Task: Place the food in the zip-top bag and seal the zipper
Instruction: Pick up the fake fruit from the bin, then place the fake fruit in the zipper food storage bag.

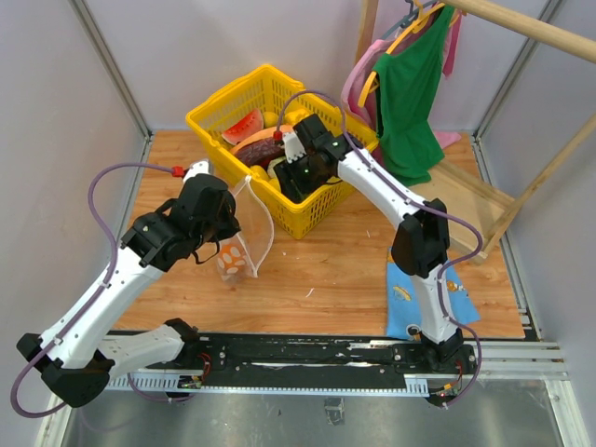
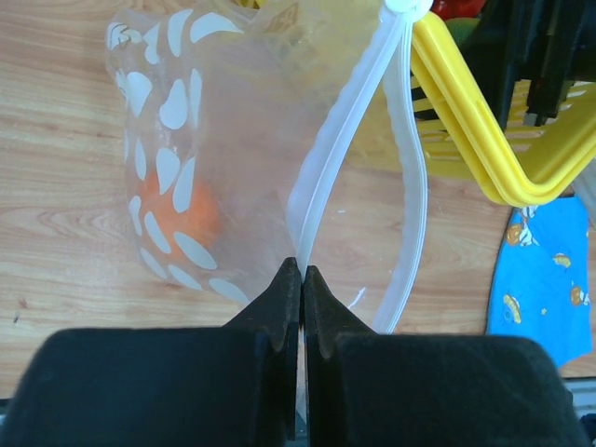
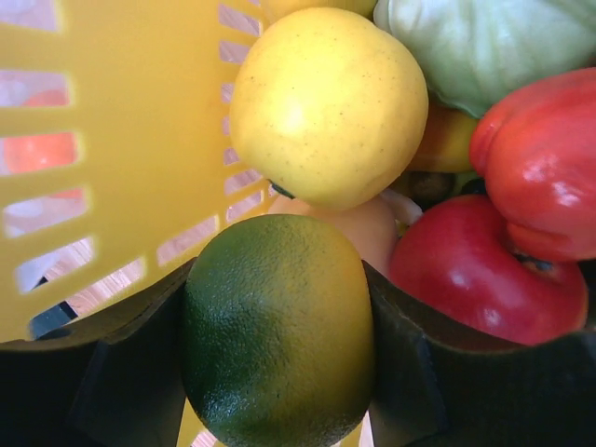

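The zip-top bag (image 1: 237, 251) hangs on the wooden table, clear with pale dots, an orange toy fruit (image 2: 177, 212) inside it. My left gripper (image 2: 303, 270) is shut on the bag's zipper (image 2: 321, 186), whose pale strip loops open up to the basket side. My right gripper (image 3: 277, 307) is down inside the yellow basket (image 1: 279, 121), shut on a green lime (image 3: 277, 328). Around it lie a yellow fruit (image 3: 326, 102), a red apple (image 3: 484, 275), a red pepper (image 3: 545, 163) and a pale green vegetable (image 3: 484, 42).
A blue patterned cloth (image 1: 410, 298) lies at the right front of the table. A wooden rack with a green garment (image 1: 410, 93) stands at the back right. A watermelon slice (image 1: 244, 124) shows in the basket.
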{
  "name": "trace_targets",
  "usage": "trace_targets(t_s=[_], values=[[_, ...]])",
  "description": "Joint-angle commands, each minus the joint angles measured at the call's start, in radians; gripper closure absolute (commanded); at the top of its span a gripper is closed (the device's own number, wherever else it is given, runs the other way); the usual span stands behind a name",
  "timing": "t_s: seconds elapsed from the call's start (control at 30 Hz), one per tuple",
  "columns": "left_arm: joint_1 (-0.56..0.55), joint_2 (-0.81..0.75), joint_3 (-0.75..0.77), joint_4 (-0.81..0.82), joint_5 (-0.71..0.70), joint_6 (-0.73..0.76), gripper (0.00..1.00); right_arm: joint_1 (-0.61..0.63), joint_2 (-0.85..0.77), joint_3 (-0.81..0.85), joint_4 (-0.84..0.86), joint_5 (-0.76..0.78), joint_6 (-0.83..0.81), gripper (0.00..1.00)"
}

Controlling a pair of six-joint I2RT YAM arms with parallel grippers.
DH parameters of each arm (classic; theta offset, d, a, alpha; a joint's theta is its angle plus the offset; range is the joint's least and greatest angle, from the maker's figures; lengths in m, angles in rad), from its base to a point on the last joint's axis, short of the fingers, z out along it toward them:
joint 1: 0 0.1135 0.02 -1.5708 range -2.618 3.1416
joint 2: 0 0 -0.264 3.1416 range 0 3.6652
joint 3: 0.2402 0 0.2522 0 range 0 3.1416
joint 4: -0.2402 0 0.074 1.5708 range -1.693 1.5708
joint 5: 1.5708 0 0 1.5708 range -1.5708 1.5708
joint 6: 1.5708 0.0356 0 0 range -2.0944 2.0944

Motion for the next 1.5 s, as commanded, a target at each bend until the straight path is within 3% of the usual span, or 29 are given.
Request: trace_targets(t_s=[0.0, 0.5, 0.67, 1.0, 1.47], values=[[0.002, -0.023, -0.006, 0.047, 0.011, 0.016, 1.00, -0.017, -0.146, -0.037, 0.055, 0.028, 0.003, 0.48], [0.003, -0.049, -0.027, 0.121, 0.084, 0.047, 1.00, -0.005, -0.499, -0.353, 0.413, 0.038, -0.009, 0.56], [0.002, -0.061, -0.040, 0.144, 0.112, 0.052, 1.00, 0.041, -0.565, -0.437, 0.506, -0.037, -0.058, 0.56], [0.003, -0.064, -0.057, 0.156, 0.139, 0.045, 1.00, 0.172, -0.733, -0.709, 0.847, -0.195, -0.173, 0.56], [0.003, -0.084, -0.089, 0.166, 0.155, 0.025, 1.00, 0.252, -0.697, -0.869, 1.041, -0.353, -0.283, 0.55]])
